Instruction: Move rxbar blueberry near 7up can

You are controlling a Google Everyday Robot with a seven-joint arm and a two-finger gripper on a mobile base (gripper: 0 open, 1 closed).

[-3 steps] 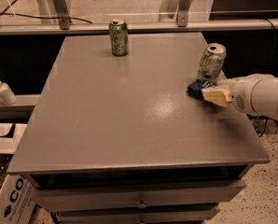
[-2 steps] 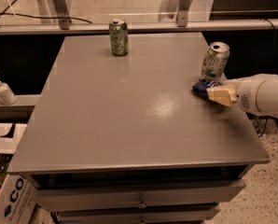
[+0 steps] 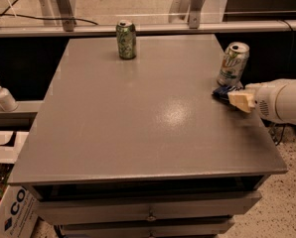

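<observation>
The rxbar blueberry point(image 3: 221, 91) is a small dark blue bar low over the grey table point(image 3: 138, 113) near its right edge, just in front of the 7up can point(image 3: 232, 63). The can is silver-white with green markings and stands upright. My gripper point(image 3: 236, 98) reaches in from the right on a white arm, and its tan fingers point(image 3: 241, 102) are opening around the bar's right end, hiding part of it. The bar's left end sticks out toward the can's base.
A darker mottled green can point(image 3: 126, 39) stands at the table's far edge, left of centre. A soap dispenser point(image 3: 2, 96) sits on a ledge to the left. A cardboard box point(image 3: 11, 212) is at the lower left. Drawers run below the tabletop.
My gripper has carried the blue bar to the right and slightly back, closer to the 7up can. The green can has stayed where it was, but the 7up can has shifted slightly right and back.
</observation>
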